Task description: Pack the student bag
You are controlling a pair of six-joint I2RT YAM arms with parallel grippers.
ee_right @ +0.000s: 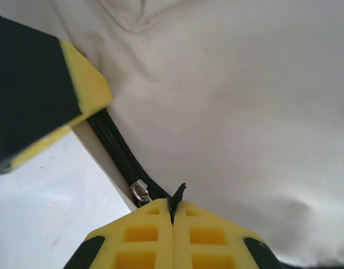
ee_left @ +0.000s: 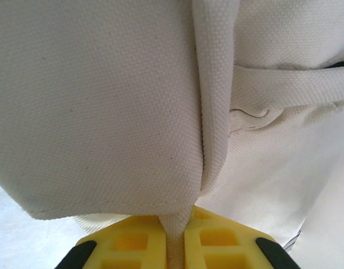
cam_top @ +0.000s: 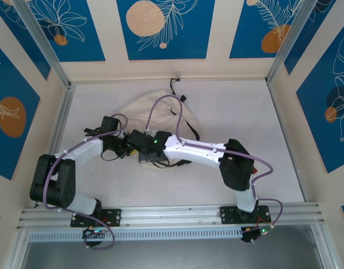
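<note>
The left end effector [ee_left: 176, 238] is pinching a fold of cream canvas between its yellow pads, the cloth rising out of the narrow slit between them. The fold is part of the bag [cam_top: 152, 106], whose seam and a flat canvas band are running upward and to the right of the grip. The right end effector [ee_right: 173, 216] is pressing its yellow pads together on a small black tab [ee_right: 177, 193] that is sticking up from between them. A silver zipper slider [ee_right: 140, 191] is sitting just left of that tab, on a black zipper line [ee_right: 113, 148] running up and to the left along the bag's edge. One of the left end effector's fingers [ee_right: 82, 89], black with a yellow pad, is hanging near that zipper line.

From above, the two end effectors are meeting close together at the bag's near edge. The bag is lying crumpled on the table [cam_top: 233, 117], around its middle and reaching toward the far wall, with a black strap [cam_top: 190, 126] trailing on its right side. Bare table is lying open to the right of the bag and, more narrowly, to its left. Metal rails [cam_top: 63, 117] and patterned walls are enclosing the table on three sides.
</note>
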